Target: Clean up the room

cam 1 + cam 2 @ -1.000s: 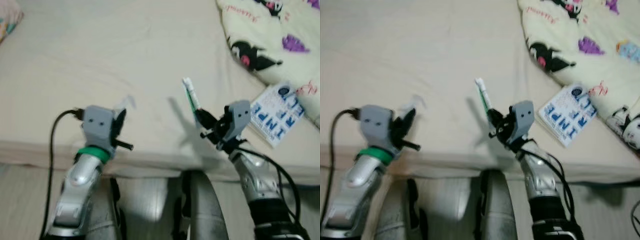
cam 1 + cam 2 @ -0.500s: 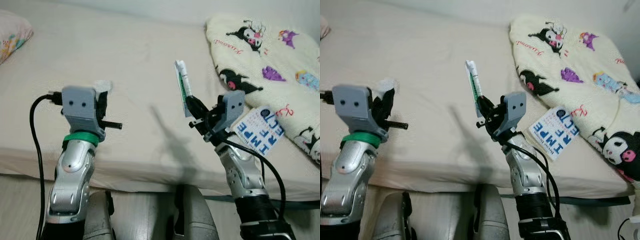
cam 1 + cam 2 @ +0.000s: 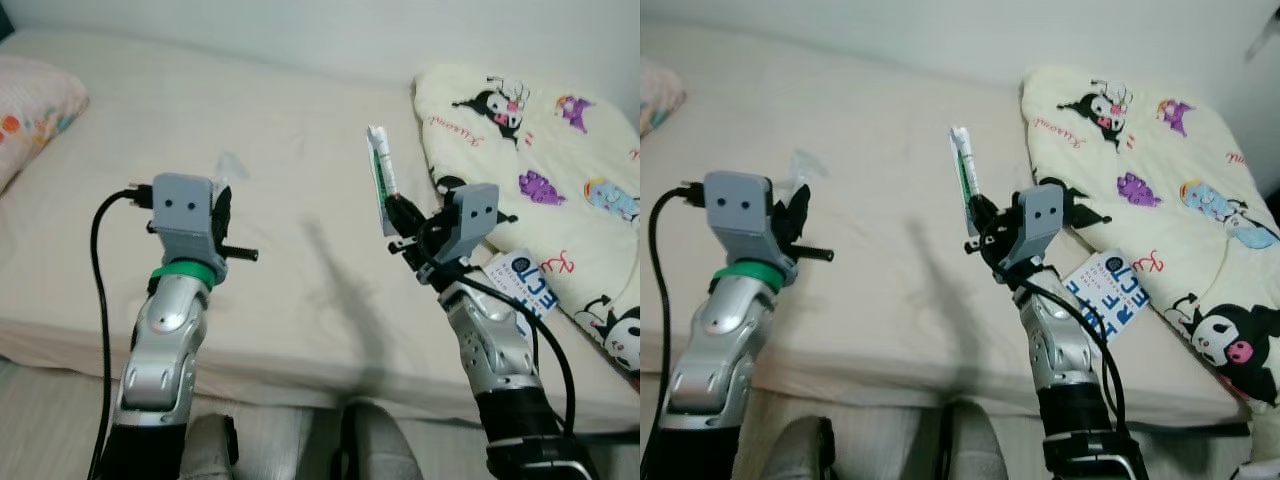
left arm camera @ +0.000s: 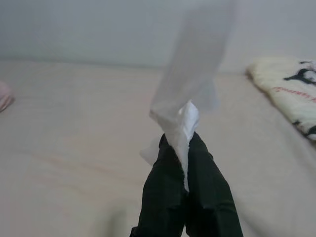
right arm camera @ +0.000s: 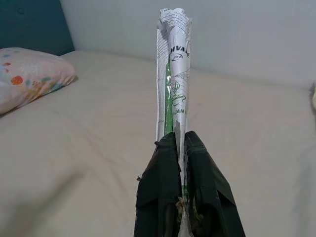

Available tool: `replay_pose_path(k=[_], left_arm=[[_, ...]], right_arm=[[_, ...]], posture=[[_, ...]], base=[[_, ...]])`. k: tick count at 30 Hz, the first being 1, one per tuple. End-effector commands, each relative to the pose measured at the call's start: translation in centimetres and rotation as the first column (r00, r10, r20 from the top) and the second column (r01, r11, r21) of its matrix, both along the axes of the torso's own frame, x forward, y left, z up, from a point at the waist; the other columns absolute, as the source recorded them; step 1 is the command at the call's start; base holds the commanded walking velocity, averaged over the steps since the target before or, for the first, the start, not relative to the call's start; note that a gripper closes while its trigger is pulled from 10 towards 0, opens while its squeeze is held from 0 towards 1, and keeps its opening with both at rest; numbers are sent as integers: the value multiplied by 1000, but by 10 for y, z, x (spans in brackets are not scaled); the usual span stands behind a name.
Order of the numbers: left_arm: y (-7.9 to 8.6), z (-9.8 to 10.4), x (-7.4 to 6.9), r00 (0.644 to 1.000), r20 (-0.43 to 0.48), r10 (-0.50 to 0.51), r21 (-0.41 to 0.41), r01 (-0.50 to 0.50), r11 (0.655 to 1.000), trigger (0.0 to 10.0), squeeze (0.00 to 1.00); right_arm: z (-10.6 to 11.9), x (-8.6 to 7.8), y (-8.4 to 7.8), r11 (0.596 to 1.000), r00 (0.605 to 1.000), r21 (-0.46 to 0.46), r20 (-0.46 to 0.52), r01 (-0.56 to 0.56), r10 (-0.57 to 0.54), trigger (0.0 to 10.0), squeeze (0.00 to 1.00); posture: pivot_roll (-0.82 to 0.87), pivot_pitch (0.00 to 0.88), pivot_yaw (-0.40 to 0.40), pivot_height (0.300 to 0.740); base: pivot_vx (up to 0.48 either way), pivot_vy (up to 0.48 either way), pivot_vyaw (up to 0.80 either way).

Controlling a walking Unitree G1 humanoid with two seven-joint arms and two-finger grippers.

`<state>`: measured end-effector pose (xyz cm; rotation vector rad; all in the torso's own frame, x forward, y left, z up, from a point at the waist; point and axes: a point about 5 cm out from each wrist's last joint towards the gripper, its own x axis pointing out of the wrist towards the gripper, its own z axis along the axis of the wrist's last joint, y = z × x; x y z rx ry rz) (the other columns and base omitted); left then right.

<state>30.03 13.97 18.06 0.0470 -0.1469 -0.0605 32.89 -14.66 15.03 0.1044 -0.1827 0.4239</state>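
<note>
While both arms were raised over the bed (image 3: 300, 250), your surroundings were these: a pale pillow (image 3: 35, 110) with coloured spots lay at the far left of the mattress, a cream blanket (image 3: 1140, 190) printed with black cartoon figures covered its right side, and a white booklet (image 3: 1108, 300) with blue lettering lay at the blanket's near edge, just behind the right arm. The stretch of beige sheet between the two arms was bare, and nothing stood between either gripper and the mattress.

Your right gripper (image 5: 180, 140) was clenched on a green-and-white wrapper (image 5: 173, 74), pinching its lower end. The wrapper was long and narrow, folded flat; its long axis stood nearly upright, leaning slightly to the left in the head views, with the crumpled free end uppermost, held in the air above the sheet.

Your left gripper (image 4: 181, 148) was clamped on a piece of thin white tissue (image 4: 190, 94). The tissue rose from the fingertips as a thin, translucent strip, also pointing upward and away from the wrist, clear of the bed.
</note>
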Motion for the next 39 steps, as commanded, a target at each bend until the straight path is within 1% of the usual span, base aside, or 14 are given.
replay_pose_path(k=[1,10,12,17,18,20,23,24,25,28,32,39], left_arm=[[-7,-3,2,1000,-12,-19,8,19,1000,10000,0],[-13,-4,5,999,-18,-45,8,45,999,10000,0],[-15,-5,5,998,-25,-64,4,64,998,10000,0],[-16,-6,6,997,-34,-72,-11,71,997,10000,0],[-16,-7,6,997,-37,-72,-10,72,997,10000,0],[-16,-8,6,996,-41,-75,-9,74,997,10000,0],[-17,-10,6,996,-47,-81,-7,81,997,10000,0],[-18,-14,7,995,-60,-80,-5,80,997,10000,0],[-18,-14,7,995,-60,-80,-5,80,997,10000,0],[-20,-17,6,994,-65,-90,2,91,996,10000,0],[-21,-17,5,993,-67,-93,3,93,996,10000,0],[-20,-20,1,993,-73,-94,3,95,995,10000,0]], right_arm=[[-6,-1,-8,999,999,-18,-16,31,-32,10000,0],[-9,-2,-10,999,999,-22,-25,43,-44,10000,0],[-11,-2,-10,999,998,-20,-27,50,-51,10000,0],[-13,-2,-12,997,996,-17,-34,81,-82,10000,0],[-13,-2,-12,996,995,3,-39,87,-87,10000,0],[-15,-2,-12,996,995,9,-48,92,-92,10000,0],[-16,-2,-10,996,994,15,-56,93,-92,10000,0],[-18,-3,-6,996,995,17,-56,88,-87,10000,0],[-18,-3,-6,996,995,17,-56,88,-87,10000,0],[-19,-4,3,997,996,25,-55,69,-68,10000,0],[-20,-6,6,998,997,31,-56,63,-61,10000,0],[-22,-7,9,997,996,38,-60,62,-59,10000,0]], posture=[[8,0,-73,702],[5,0,-68,721],[2,0,-58,730],[1,0,-52,730],[1,0,-50,730],[1,0,-47,730],[-1,0,-44,730],[-4,0,-41,730],[-4,0,-41,730],[-9,0,-36,730],[-6,0,-35,730],[-4,0,-32,730]], base=[[0,0,0],[0,0,0],[0,0,0],[0,0,0],[0,0,0],[0,0,0],[0,0,0],[0,0,0],[0,0,0],[0,0,0],[0,0,0],[-303,0,0]])
